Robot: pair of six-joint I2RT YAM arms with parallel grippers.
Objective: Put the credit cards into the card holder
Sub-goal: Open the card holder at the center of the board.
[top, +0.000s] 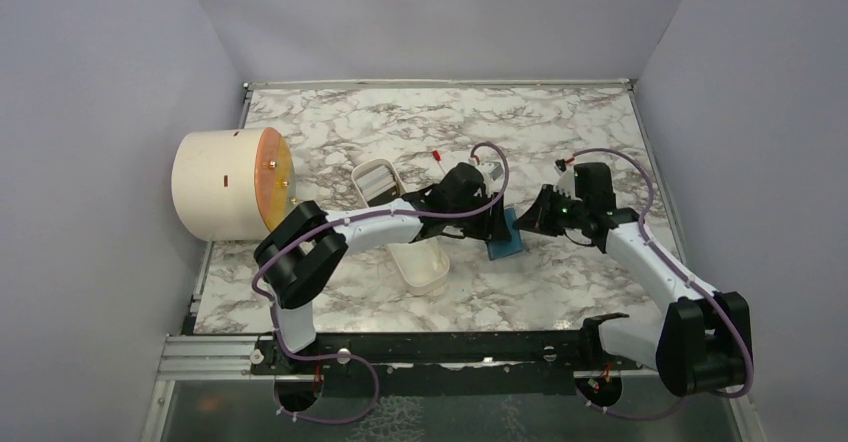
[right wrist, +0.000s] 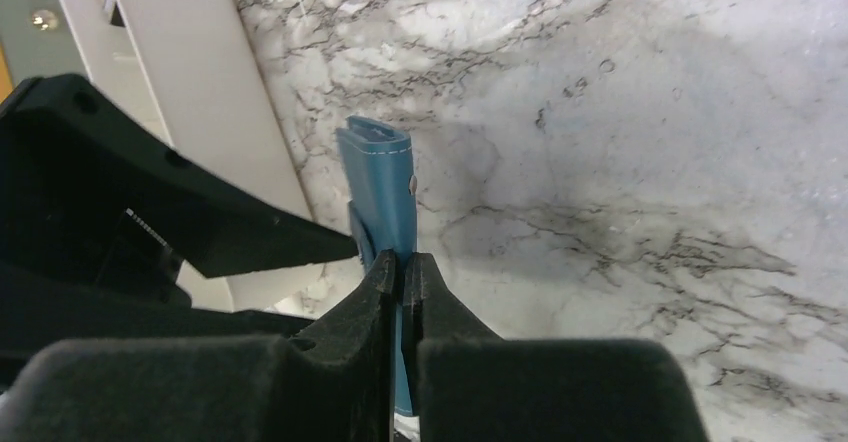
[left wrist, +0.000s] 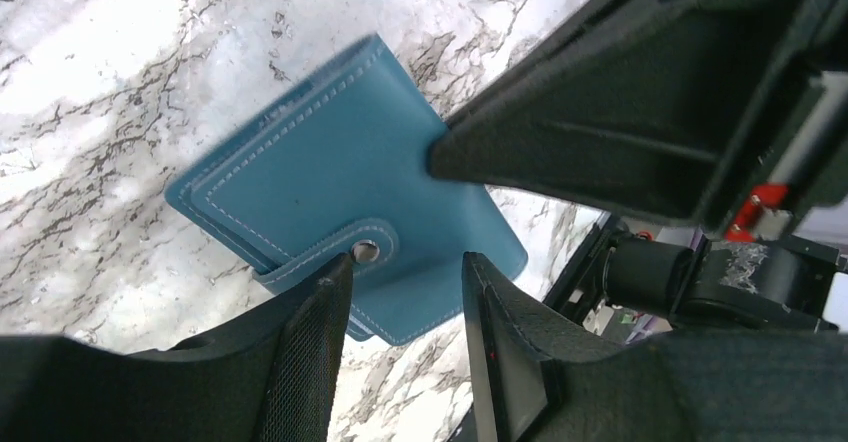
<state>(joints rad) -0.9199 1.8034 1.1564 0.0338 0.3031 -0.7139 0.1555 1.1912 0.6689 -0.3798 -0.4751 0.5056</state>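
One tabletop point(top: 560, 132) carrying one cream cylinder point(top: 215, 184) far left, one white tray point(top: 422, 262) under the left arm, one card holder point(left wrist: 340, 177) mid-tabletop, snapped closed and pinched on edge by the clenched right end effector point(right wrist: 400, 272), probably to present its single snap point(left wrist: 366, 252) to the released left end effector point(left wrist: 405, 262); zero credit cards visible.

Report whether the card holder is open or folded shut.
Folded shut: the card holder shows both panels together, its strap tab fastened at the snap.
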